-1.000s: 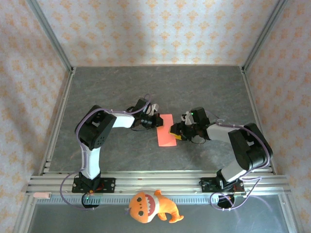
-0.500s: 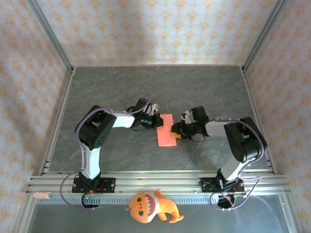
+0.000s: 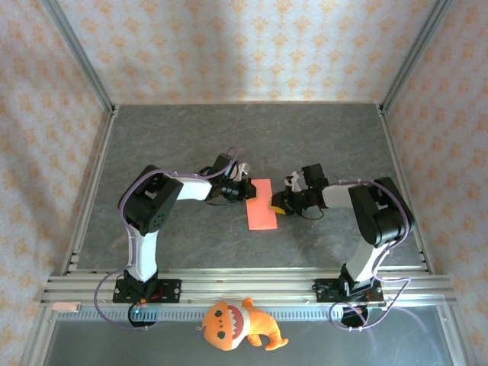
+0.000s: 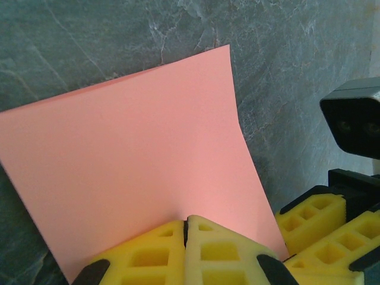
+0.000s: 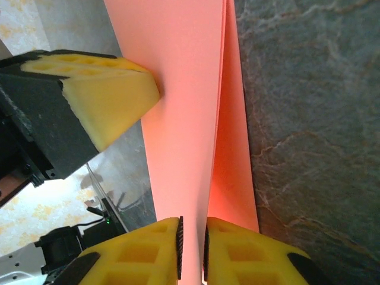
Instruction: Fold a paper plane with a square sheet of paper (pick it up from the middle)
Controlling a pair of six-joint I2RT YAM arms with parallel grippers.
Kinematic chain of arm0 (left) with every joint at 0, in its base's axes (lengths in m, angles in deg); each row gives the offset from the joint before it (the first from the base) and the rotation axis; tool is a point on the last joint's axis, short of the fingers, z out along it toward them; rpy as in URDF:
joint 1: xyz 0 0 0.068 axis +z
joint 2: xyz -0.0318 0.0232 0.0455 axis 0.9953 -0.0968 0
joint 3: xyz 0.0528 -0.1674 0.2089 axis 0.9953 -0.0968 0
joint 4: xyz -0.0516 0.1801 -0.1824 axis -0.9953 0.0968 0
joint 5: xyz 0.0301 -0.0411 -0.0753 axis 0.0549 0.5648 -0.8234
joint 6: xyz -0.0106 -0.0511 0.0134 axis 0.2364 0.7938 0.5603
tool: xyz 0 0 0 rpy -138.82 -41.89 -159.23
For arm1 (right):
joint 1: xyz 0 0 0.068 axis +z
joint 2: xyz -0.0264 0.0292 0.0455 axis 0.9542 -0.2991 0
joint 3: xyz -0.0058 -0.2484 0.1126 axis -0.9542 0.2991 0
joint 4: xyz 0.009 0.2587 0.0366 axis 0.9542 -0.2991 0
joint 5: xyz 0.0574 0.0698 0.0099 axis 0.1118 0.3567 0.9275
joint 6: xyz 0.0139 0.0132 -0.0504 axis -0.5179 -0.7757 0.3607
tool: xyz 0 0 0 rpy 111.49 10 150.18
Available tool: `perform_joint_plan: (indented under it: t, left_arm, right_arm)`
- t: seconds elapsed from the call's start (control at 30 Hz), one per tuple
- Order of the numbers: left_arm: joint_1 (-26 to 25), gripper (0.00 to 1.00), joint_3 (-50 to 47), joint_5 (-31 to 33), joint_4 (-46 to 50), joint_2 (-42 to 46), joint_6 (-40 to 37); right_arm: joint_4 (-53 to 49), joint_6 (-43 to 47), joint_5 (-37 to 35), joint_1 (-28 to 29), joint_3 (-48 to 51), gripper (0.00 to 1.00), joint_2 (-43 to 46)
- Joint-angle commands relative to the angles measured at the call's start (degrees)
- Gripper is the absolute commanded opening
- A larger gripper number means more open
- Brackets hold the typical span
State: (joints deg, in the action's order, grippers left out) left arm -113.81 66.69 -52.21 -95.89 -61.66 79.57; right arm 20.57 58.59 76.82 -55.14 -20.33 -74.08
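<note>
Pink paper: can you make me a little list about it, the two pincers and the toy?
pink paper: folded over into two layers, on the grey table between the arms
left pincer: shut on the paper's left edge
right pincer: fingers either side of the top layer, thin gap; pinching or not, cannot tell
orange plush toy: at the near edge, apart from the paper

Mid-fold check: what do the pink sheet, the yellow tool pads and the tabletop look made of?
Square sheet of paper: thin matte paper, judging by its crisp edges and folded layers. Yellow pads: likely soft foam or rubber, matte, moulded with square pockets. Tabletop: grey, pale-veined, stone-look; real stone or printed laminate, I cannot tell.
</note>
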Motion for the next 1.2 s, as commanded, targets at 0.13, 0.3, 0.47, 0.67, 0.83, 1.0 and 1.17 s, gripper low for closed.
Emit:
perform_joint_plan:
  t: [0.13, 0.3, 0.47, 0.67, 0.83, 1.0, 1.17]
  left_arm:
    - [0.2, 0.02, -0.3, 0.9, 2.5, -1.8, -1.0]
    - [0.1, 0.07, 0.1, 1.0, 3.1, 0.9, -1.1]
    - [0.0, 0.26, -2.8, 3.9, -0.8, 9.6, 2.3]
    - [-1.2, 0.36, -10.7, 7.3, -8.6, 18.7, 7.5]
    - [-1.7, 0.36, -16.3, 9.6, -13.8, 23.0, 9.0]
    - [-1.7, 0.33, -19.3, 11.3, -16.0, 25.4, 8.7]
    - [-1.6, 0.32, -23.0, 16.1, -17.5, 29.0, 7.7]
  right_arm:
    - [-4.5, 4.7, 1.5, -0.3, -2.5, 0.1, -1.1]
    - [-4.6, 4.5, 1.5, -0.4, -1.4, 0.04, 1.2]
    - [-1.9, 0.9, 0.2, -0.4, 1.6, 0.02, 5.5]
    - [1.9, -3.9, -2.2, -0.2, 5.8, 0.02, 9.4]
    - [13.4, -14.4, -6.0, 0.5, 11.8, 0.01, 13.1]
    - [20.0, -21.6, -8.2, 4.6, 14.8, 0.03, 16.8]
    - [18.6, -19.9, -6.2, 4.9, 13.8, 0.09, 17.0]
